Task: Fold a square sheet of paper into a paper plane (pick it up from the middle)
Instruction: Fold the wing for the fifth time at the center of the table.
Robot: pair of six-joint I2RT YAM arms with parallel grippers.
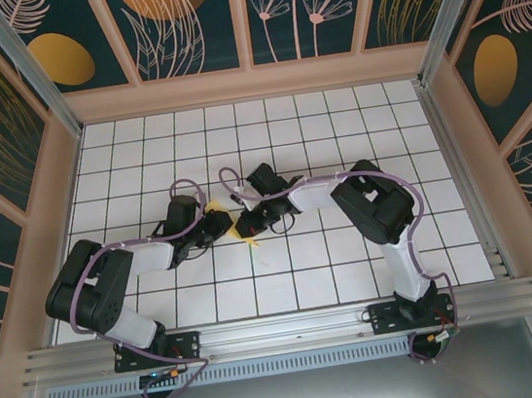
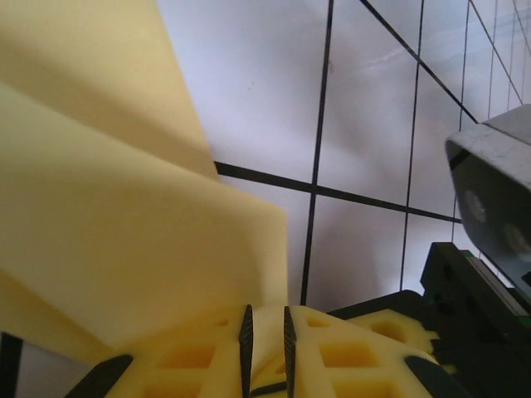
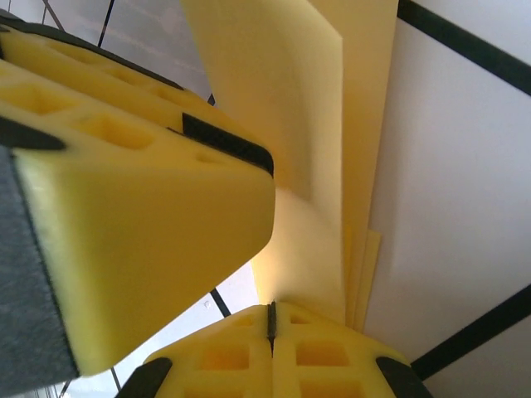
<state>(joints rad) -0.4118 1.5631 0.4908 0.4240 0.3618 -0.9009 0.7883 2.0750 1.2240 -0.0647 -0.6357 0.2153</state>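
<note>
The yellow paper is folded into several layers and held off the tiled floor between both grippers near the middle. In the left wrist view the paper spreads up and left, and a fold of it sits between the narrowly spaced pads of my left gripper. My right gripper is shut on the paper's edge, its pads pressed together. The two grippers, left and right, almost touch. A finger of the left gripper looms close beside the paper in the right wrist view.
The white tiled floor with black grid lines lies all round the grippers. Patterned walls and a metal rail at the near edge enclose it. The right arm's black wrist body stands close on the right.
</note>
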